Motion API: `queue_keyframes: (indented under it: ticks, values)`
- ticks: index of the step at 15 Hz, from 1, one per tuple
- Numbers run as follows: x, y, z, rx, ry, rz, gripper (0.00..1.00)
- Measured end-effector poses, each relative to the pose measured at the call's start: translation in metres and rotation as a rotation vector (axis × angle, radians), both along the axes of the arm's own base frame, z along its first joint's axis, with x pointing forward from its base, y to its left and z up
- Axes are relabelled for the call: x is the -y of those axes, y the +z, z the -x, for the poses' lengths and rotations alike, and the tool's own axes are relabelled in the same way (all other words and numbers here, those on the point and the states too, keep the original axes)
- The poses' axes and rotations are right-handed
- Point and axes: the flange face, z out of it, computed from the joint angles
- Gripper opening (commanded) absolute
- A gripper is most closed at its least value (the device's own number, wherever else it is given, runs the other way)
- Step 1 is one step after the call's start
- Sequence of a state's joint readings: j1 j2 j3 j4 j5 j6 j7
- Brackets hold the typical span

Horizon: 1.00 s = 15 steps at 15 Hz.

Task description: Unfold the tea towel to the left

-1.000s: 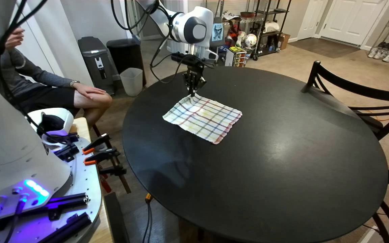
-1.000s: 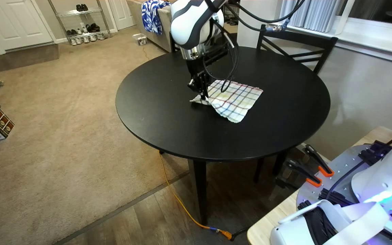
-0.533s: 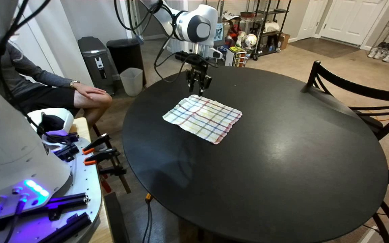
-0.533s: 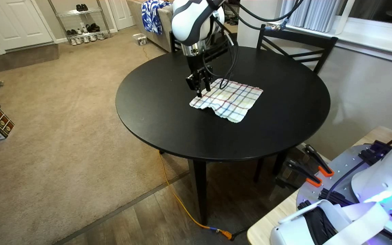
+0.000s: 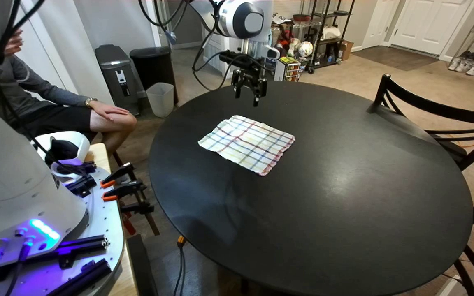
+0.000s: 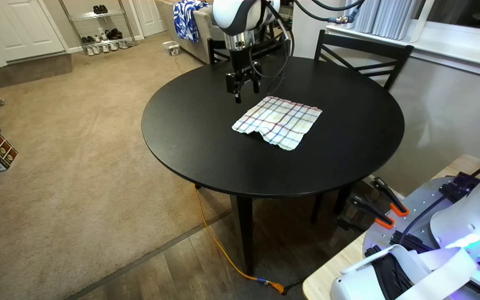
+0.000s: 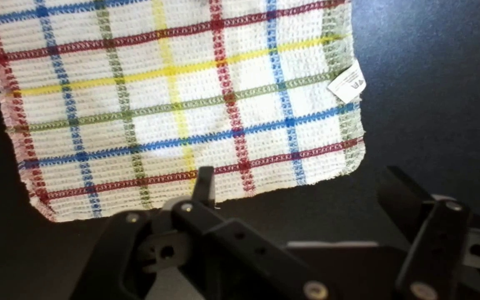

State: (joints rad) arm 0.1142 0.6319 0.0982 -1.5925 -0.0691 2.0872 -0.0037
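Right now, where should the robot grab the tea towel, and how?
I'd pinch the tea towel at its rippled edge, lower left in an exterior view, bringing the gripper in from outside it. A dark gap shows under the ripple, so one jaw could probably slip beneath; the rest looks nearly flat on the table.

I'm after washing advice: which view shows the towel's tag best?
The wrist view: the tag shows close up there, at the edge of the towel, though its dark print is too small to read. Both exterior views show the towel, but I cannot make out the tag in either.
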Motion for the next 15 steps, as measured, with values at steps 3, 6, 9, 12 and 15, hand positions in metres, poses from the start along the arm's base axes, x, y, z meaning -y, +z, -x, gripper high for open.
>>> queue_keyframes:
  ticks: [3,6,9,12,15]
  values:
    - [0.014,0.001,-0.004,0.004,-0.011,-0.003,1.00]
    - [0.034,0.006,-0.011,0.021,-0.031,-0.010,1.00]
    - [0.050,0.011,-0.016,0.031,-0.051,-0.028,1.00]
    - [0.061,0.016,-0.018,0.035,-0.056,-0.042,1.00]
    - [0.065,0.024,-0.019,0.046,-0.060,-0.052,1.00]
